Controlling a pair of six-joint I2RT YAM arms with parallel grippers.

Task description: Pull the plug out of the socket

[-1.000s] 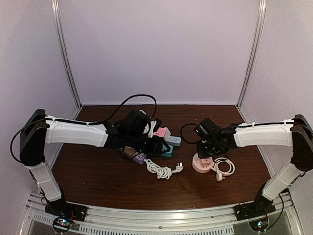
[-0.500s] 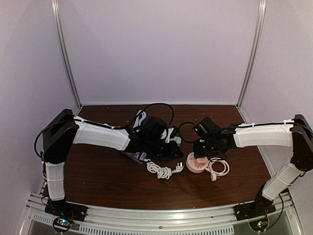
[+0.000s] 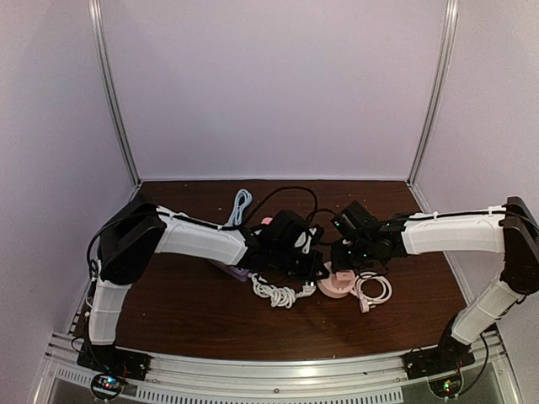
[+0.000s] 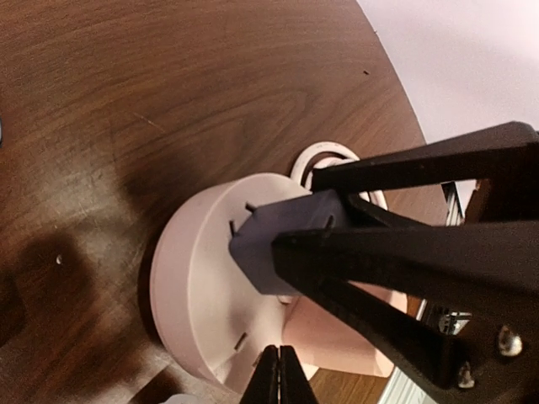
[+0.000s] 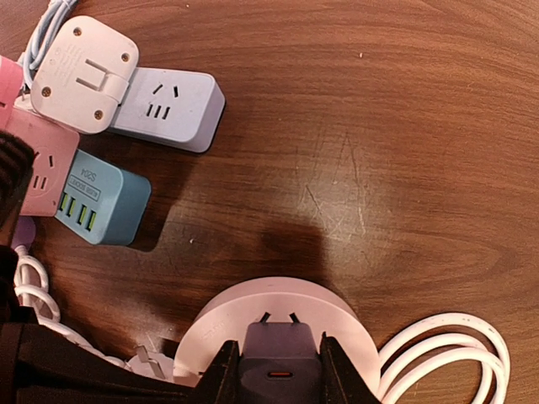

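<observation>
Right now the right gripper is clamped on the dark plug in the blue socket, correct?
No. The plug sits in the pink socket, not the blue socket, which lies apart at left. The right wrist view shows it, with the right gripper clamped on the plug.

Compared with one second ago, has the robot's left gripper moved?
Yes. The left gripper went rightward, away from the left metal post, to the round pink socket.

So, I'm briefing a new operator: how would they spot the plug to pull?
On the brown table, find the round pink socket beside the coiled white cable. The plug is the dark block standing on top, clamped in the right gripper; the adapters nearby are white, pink and blue.
</observation>
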